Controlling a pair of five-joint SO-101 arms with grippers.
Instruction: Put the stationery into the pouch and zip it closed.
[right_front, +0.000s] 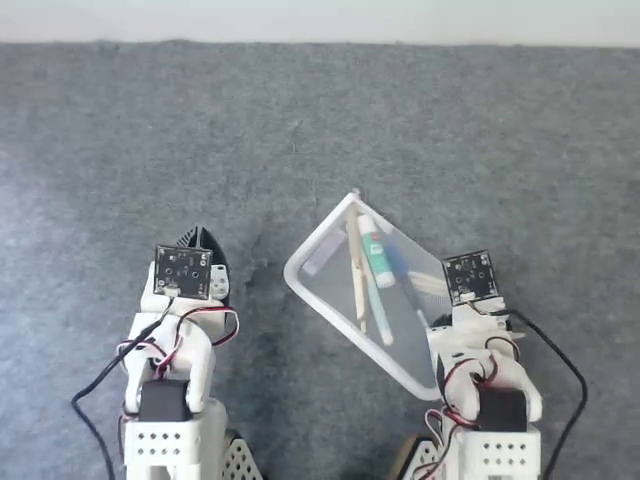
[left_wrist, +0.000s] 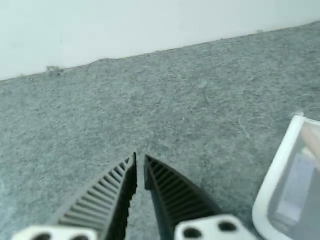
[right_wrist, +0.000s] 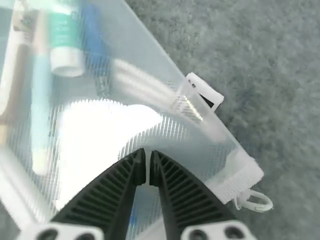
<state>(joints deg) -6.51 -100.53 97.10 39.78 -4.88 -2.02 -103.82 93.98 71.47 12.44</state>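
Observation:
A clear pouch (right_front: 332, 308) lies slanted on the grey carpet between the two arms. Inside it I see a teal-labelled glue stick (right_front: 376, 250), a blue pen (right_front: 400, 275) and a wooden pencil (right_front: 357, 275). My right gripper (right_wrist: 148, 154) is shut, its tips right over the pouch (right_wrist: 150, 65) near the zipper end. The glue stick (right_wrist: 62, 35) and blue pen (right_wrist: 92, 35) lie beyond the tips. The white zipper slider (right_wrist: 200, 92) sits on the pouch's edge, with a pull ring (right_wrist: 255, 201) at the corner. My left gripper (left_wrist: 140, 162) is shut over bare carpet, left of the pouch (left_wrist: 280, 195).
Grey carpet (right_front: 300, 120) covers the whole table up to a pale wall at the back. The right arm's wrist board (right_front: 470, 278) overhangs the pouch's right side. Cables trail from both arm bases near the front edge.

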